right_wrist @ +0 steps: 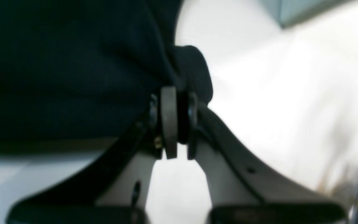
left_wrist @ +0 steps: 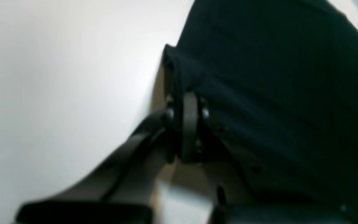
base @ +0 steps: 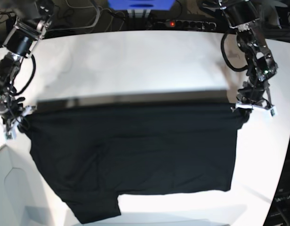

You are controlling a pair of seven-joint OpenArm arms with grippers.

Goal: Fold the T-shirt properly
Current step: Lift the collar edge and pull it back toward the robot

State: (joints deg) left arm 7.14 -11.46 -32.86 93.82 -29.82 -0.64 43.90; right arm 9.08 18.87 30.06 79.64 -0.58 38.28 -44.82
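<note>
Folding is mid-carry: the left tool point(left_wrist: 186, 124) and right tool point(right_wrist: 174, 121) each pinch tight on a corner of the T-shirt point(base: 135, 146), its edge stretched taut between them above the white surface point(base: 135, 61). Soft, matte black cloth drapes down. Next, I judge, both must travel together, then lay the edge flat.

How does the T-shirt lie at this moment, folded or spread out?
Mostly spread: the T-shirt is stretched wide between the left hand and right hand, both shut on its top corners; a strip along the held edge is folded over.
</note>
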